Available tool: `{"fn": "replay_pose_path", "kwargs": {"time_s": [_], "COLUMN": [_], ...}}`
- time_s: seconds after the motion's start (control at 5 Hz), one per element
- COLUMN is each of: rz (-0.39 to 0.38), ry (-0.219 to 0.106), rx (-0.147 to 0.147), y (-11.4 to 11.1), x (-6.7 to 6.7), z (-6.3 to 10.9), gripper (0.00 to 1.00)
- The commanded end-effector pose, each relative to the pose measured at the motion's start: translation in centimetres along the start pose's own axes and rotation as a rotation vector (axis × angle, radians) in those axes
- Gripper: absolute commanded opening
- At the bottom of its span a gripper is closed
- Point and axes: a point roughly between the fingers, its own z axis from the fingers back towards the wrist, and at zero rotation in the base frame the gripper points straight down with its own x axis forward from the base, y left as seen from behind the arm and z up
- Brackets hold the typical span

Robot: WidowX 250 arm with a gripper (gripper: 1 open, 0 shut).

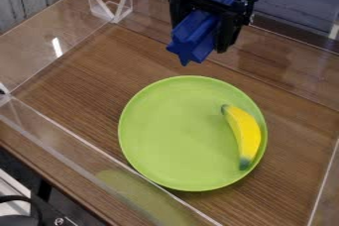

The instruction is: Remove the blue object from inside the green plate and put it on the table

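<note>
The blue object (192, 38) is tilted between the black fingers of my gripper (208, 42), behind the green plate (153, 131) and outside its rim. Its lower end reaches down towards the table (93, 76); I cannot tell whether it rests there. The gripper points straight down and its jaws are closed on the blue object, gripping it. The plate lies in the middle of the table.
A yellow banana (243, 137) lies on the right side of the plate. Clear acrylic walls (59, 136) bound the table on all sides. A small clear acrylic stand (109, 4) sits at the back left corner.
</note>
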Motion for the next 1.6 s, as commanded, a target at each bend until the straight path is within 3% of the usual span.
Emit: {"fn": "replay_pose_path", "kwargs": {"time_s": [0.0,0.4,0.8,1.4], "rz": [0.102,0.201,0.198,0.122], "ry": [0.003,-0.017,-0.019,0.000], "rx": [-0.002,-0.008,0.017,0.049], "y": [2.4,8.8,11.1,16.9], "x": [-1.4,-3.8,-4.6,-2.1], "z": [0.3,2.7,1.9,-3.4], "gripper": [0.00,0.00,0.00,0.00]}}
